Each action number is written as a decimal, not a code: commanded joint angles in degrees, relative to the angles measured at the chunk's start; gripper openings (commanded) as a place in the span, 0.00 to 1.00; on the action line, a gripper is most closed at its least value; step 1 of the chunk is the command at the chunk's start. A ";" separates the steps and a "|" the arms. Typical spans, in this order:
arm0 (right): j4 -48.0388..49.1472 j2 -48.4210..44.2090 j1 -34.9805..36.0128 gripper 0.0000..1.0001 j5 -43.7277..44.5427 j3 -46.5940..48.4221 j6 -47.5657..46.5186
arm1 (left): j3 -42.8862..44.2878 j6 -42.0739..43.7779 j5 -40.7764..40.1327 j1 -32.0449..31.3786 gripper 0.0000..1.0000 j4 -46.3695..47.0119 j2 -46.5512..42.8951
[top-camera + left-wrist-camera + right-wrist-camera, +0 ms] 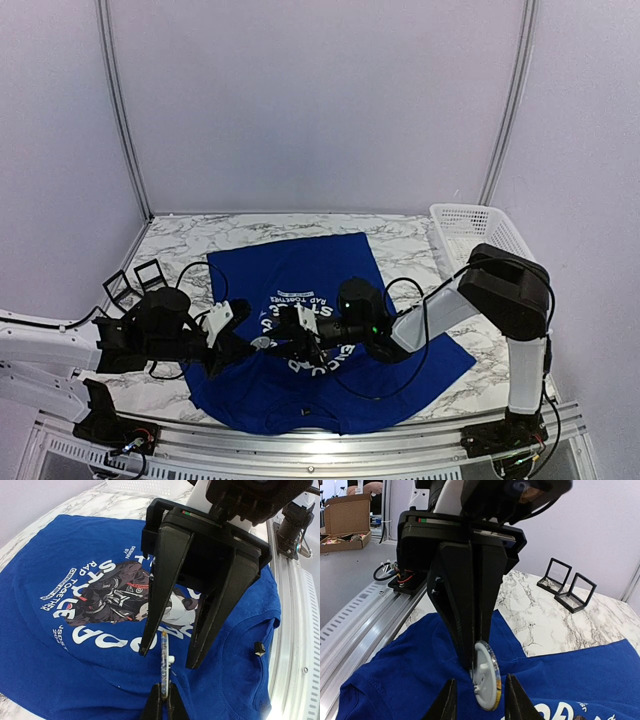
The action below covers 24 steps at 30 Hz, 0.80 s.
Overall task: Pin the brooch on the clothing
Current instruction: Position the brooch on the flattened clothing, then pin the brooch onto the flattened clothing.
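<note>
The royal-blue T-shirt (330,260) lies flat on the marble table, with its panda graphic (117,597) under my right gripper. My left gripper (262,345) is shut on a round brooch (164,655) and holds it edge-on just above the shirt, near the collar. The right wrist view shows the brooch's white back (486,677), with blue cloth behind it. My right gripper (300,347) faces the left one. Its jaws are open and stand either side of the brooch without touching it. Both show in the left wrist view: left gripper (164,692), right gripper (167,659).
A white basket (470,225) stands at the back right. Two black frame stands (135,280) sit at the left edge and also show in the right wrist view (570,587). A metal rail (300,450) runs along the near edge. A small black tag (259,648) sits at the collar.
</note>
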 commanded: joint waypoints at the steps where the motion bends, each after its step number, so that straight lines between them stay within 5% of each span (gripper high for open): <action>1: -0.22 0.49 0.55 0.29 1.44 1.87 1.08 | 1.38 -1.02 0.33 -0.17 0.00 1.51 -1.11; 11: -0.06 1.61 1.91 0.29 7.28 2.81 2.13 | 1.37 -0.96 0.07 -0.17 0.00 1.51 -1.59; 24: -3.21 1.42 2.07 0.16 12.67 3.53 3.40 | 1.37 -1.03 0.10 -0.17 0.00 1.51 -1.97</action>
